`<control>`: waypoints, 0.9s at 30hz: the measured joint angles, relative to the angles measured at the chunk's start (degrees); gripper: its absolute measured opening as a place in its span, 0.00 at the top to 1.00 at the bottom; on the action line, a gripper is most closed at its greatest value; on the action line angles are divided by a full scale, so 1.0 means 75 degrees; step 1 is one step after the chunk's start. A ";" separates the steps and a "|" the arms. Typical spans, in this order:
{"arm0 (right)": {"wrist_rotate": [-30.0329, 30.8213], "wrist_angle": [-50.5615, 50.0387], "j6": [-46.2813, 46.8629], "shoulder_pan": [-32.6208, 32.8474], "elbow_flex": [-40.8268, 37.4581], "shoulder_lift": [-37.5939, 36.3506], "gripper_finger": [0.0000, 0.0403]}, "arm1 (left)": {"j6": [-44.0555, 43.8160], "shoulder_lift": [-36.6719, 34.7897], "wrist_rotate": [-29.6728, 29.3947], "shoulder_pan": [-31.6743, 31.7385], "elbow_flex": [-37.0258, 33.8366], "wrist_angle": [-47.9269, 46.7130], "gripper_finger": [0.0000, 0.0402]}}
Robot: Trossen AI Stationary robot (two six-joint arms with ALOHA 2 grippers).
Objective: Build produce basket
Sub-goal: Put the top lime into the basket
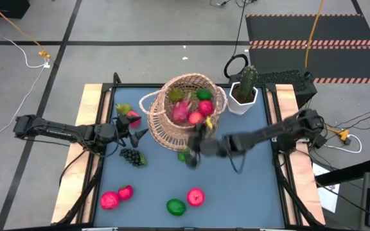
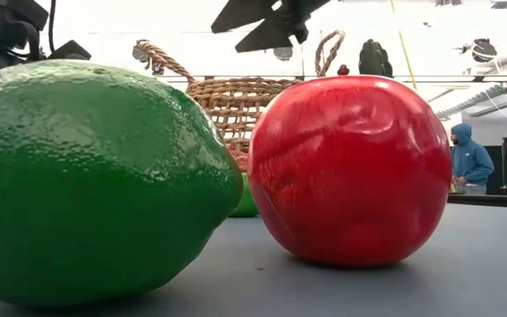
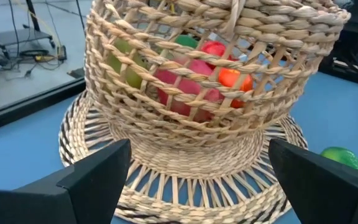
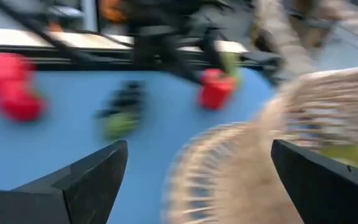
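Task partway done, going by how things lie now; several pcs in, more still out on the table [image 1: 236,186].

Left side: left claw [image 1: 135,137] sits low beside the basket's left flank, fingers spread w/ nothing between them; left wrist view shows it facing the weave close up. Next to it a small red-and-green fruit [image 1: 130,115], loose on the table, and dark grapes [image 1: 131,156] just in front of the claw. Near the front-left edge, two pink-red pcs [image 1: 115,197] lie together. All still to be loaded.

Middle: basket [image 1: 185,110] stands toward the far side of the table, a loop handle at each side. Inside, approx four or five pcs show: pink dragon fruit [image 1: 180,110], red apple [image 1: 205,107], green lime [image 1: 204,95], more reds below. Left wrist view confirms red, pink, green and orange shapes through the weave.

Front centre: a lime [image 1: 176,206] and a red apple [image 1: 196,196] rest near the front edge, well apart from the basket. Another green piece [image 1: 182,154] lies by the basket's foot.

Right: right claw [image 1: 194,154] is at the basket's front rim, blurred; wrist view shows its fingers wide, nothing held. Cactus pot [image 1: 243,96] stands beside the basket, not produce.

Est. roughly half left: approx seven loose pcs.
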 joint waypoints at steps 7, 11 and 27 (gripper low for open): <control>0.1818 0.5453 0.0421 0.1305 -0.2701 0.0402 0.02 | -0.0401 0.0000 0.0010 -0.0001 0.0000 -0.0176 0.05; 0.2090 0.7031 0.1401 0.0988 -0.3767 0.0975 0.02 | -0.0412 0.0000 -0.0047 -0.0001 0.0000 -0.0103 0.05; -0.0796 0.5660 0.2369 -0.0320 -0.2882 0.2782 0.03 | 0.0603 0.0000 -0.0131 0.0000 0.0000 0.0690 0.05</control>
